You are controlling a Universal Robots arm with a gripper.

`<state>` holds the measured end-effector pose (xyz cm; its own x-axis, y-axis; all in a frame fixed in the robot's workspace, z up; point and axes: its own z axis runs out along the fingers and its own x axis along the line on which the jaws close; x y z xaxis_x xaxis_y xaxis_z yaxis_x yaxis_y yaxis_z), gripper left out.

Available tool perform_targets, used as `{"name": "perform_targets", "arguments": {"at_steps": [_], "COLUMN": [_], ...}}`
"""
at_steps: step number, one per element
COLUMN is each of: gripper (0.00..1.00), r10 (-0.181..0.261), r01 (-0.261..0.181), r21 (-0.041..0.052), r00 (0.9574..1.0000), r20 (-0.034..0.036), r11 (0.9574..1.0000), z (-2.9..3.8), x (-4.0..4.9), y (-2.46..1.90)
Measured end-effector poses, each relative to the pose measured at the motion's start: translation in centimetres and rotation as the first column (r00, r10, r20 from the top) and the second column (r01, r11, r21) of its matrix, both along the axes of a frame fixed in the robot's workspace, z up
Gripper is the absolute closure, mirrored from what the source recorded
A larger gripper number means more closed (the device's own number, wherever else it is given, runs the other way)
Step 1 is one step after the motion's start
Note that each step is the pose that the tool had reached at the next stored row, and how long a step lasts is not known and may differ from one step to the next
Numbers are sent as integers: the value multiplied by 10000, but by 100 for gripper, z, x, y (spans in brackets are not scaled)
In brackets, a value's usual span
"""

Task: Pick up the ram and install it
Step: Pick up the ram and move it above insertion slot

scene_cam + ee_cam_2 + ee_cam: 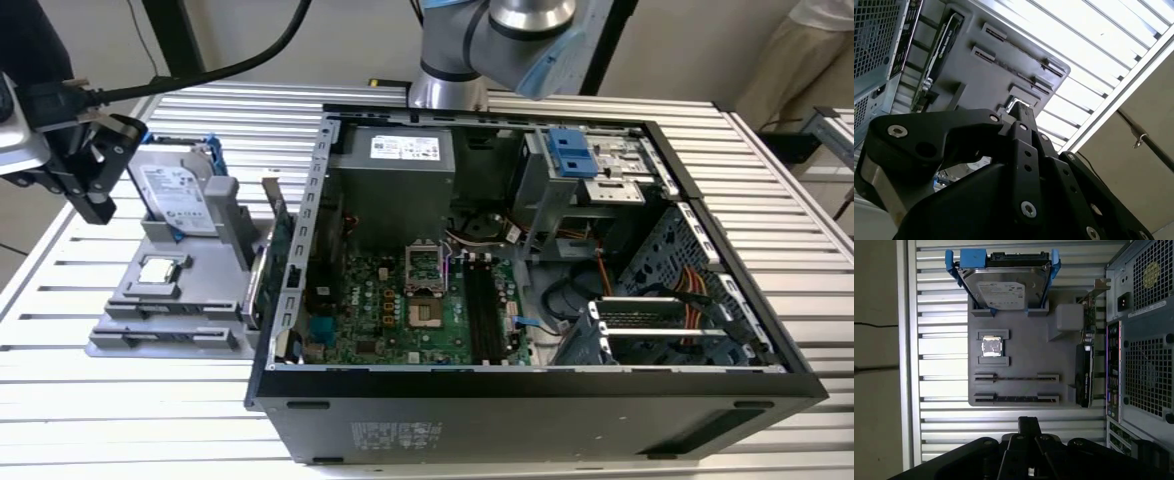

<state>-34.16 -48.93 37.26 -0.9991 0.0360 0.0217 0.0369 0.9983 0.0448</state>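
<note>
Exterior view, starting from its left: your tool point(94, 205) hangs over the slatted desk point(134, 420), just beside the hard drive point(178, 185). The drive leans in its blue bracket at the far end of a gray holder point(134, 300). In both wrist views the tool's black fingers point(1025, 426) are pressed together, with nothing visible between them. A small silver CPU point(160, 268) lies flat in the middle of the holder. In the first wrist view, two long slots point(1016, 376) lie between that chip and the tool, each showing as a dark line, and you cannot tell whether the ram sits in either. An expansion card point(271, 215) stands on edge at the side of the holder nearest the open computer case point(534, 400). Inside the case you see the green motherboard point(387, 310) and its long black memory slots point(483, 310). The arm point(507, 30) rises behind the case.
</note>
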Motion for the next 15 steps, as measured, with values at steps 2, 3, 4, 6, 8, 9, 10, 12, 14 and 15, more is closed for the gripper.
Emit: {"name": "perform_targets", "arguments": {"at_steps": [2,3,4,6,8,9,10,12,14,15], "gripper": [100,100,100,100,100,100,100,100,100,100], "r10": [1,0,1,1,0,1,1,1,1,0], "r01": [-1,0,-1,-1,0,-1,-1,-1,-1,0], "r21": [0,-1,0,0,0,0,1,0,-1,0], "r00": [10000,10000,10000,10000,10000,10000,10000,10000,10000,10000], "r20": [0,0,0,0,0,0,1,0,0,0], "r11": [10000,10000,10000,10000,10000,10000,10000,10000,10000,10000], "z": [0,0,0,-1,-1,-1,-2,-2,-2,-2], "x": [0,0,0,0,0,0,0,0,0,0], "y": [0,0,0,0,0,0,0,0,0,0]}}
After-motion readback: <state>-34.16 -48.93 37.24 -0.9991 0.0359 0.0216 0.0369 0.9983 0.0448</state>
